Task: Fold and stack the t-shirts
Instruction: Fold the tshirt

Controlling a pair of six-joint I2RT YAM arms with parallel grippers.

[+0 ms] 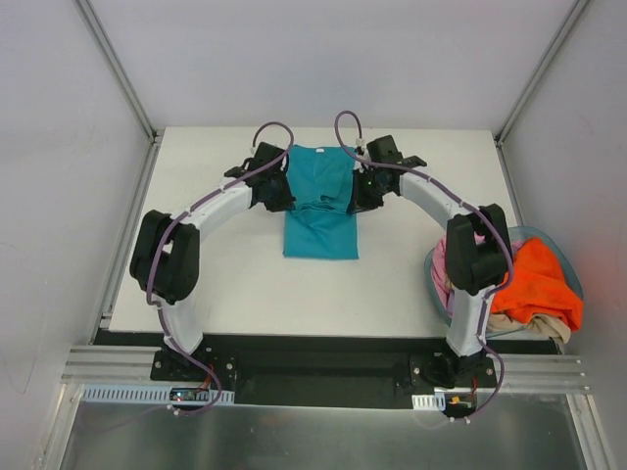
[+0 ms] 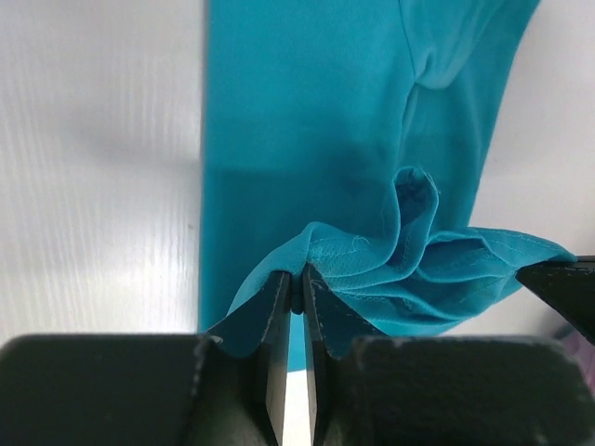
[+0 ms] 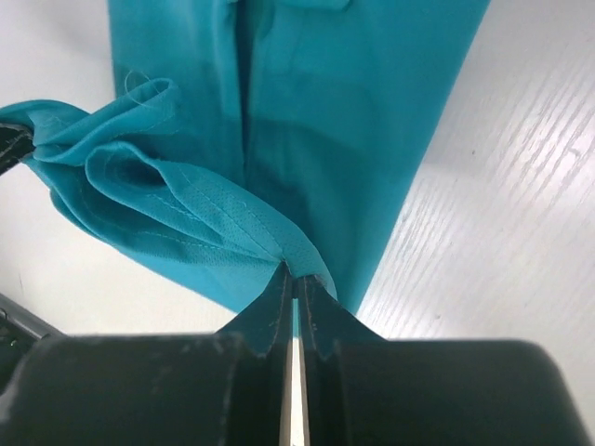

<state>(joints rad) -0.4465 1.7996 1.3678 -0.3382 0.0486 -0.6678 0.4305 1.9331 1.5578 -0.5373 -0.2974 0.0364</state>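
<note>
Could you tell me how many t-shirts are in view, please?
4. A teal cloth t-shirt lies mid-table. A bright orange cloth t-shirt, a tan one and a pink one sit heaped in the round blue-grey basket on the right; more may be hidden underneath.

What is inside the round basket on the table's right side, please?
In the basket, an orange t-shirt lies on top, with tan cloth at its near edge and pink cloth at left. The right arm covers part; anything underneath is hidden.
</note>
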